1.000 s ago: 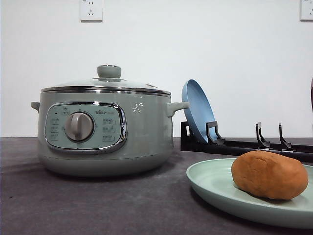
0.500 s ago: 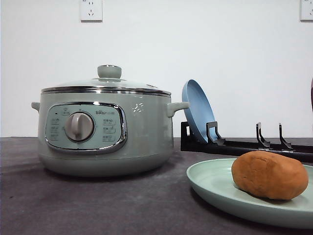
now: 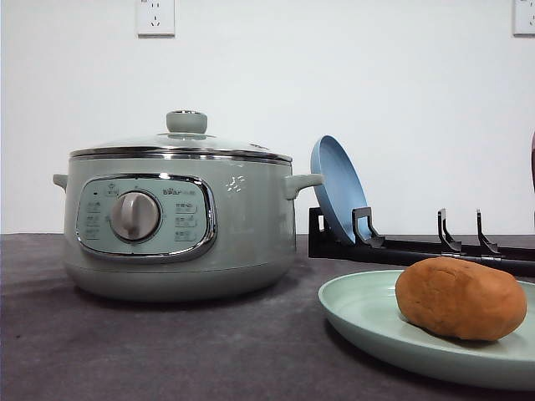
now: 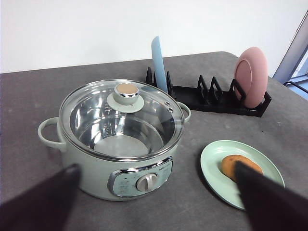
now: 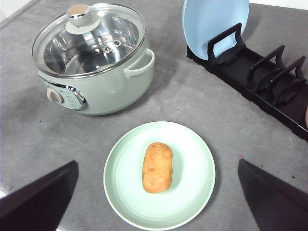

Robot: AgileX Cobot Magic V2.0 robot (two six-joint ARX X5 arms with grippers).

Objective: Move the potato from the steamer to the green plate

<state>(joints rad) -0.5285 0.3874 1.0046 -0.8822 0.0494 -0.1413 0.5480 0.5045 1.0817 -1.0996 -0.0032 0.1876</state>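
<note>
right gripper (image 5: 156, 211) spread wide, empty, over plate (image 5: 192, 144) | potato (image 5: 157, 167) lower centre, on plate, long axis pointing between the fingers | left gripper (image 4: 159, 202) spread, empty | steamer (image 5: 120, 82) upper left, lidded, empty | transfer looks done

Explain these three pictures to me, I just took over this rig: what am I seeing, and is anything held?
This is a two-armed table robot. One picture looks forward from low over the table; the other two look down from cameras on the left and right wrists. The dark wedges at their bottom corners are the gripper fingers, spread wide and holding nothing. On the grey table: the steamer with its glass lid on, the green plate with the potato lying on it, and a black rack holding a blue plate and a pink plate.
</note>
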